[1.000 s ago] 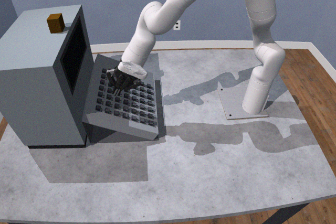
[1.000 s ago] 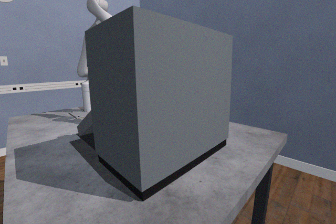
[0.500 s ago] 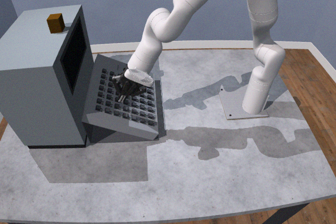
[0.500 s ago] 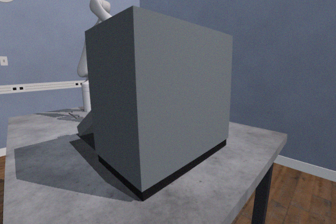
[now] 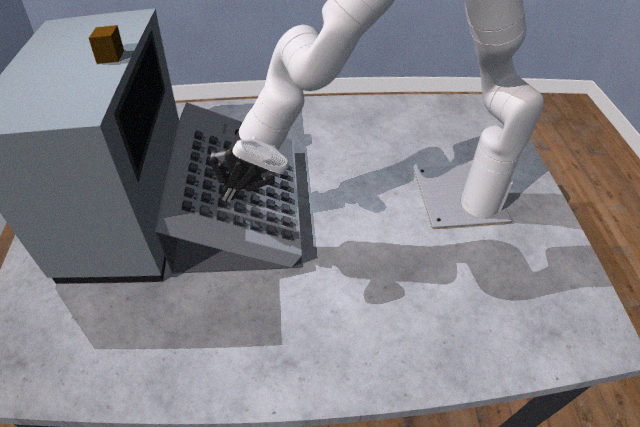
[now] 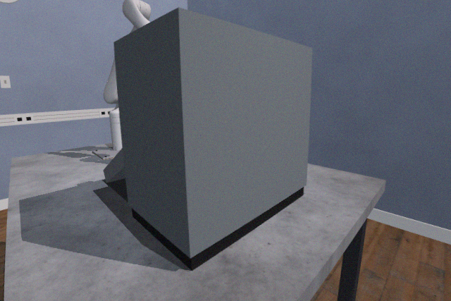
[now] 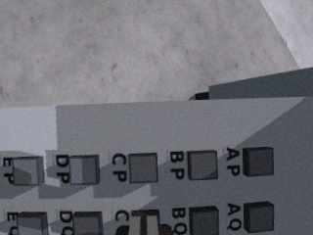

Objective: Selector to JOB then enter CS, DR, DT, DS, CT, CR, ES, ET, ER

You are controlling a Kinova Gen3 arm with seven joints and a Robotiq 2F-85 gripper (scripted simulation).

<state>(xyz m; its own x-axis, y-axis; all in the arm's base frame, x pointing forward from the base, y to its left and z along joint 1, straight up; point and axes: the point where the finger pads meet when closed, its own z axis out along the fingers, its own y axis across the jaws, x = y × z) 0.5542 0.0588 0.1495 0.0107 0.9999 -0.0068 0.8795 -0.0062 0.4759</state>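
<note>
Sloping down toward arm base, keyboard; long axis unclear.

Top view: looks from above, slantwise down on table, takes in whole arm base. Exterior view: stands lower, nearer, facing rear corner of cabinet. These 2 share cabinet, table and arm. Wrist view: very near, faces keyboard, shared with top.

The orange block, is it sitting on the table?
No, the orange block sits on top of the big grey box.
</note>
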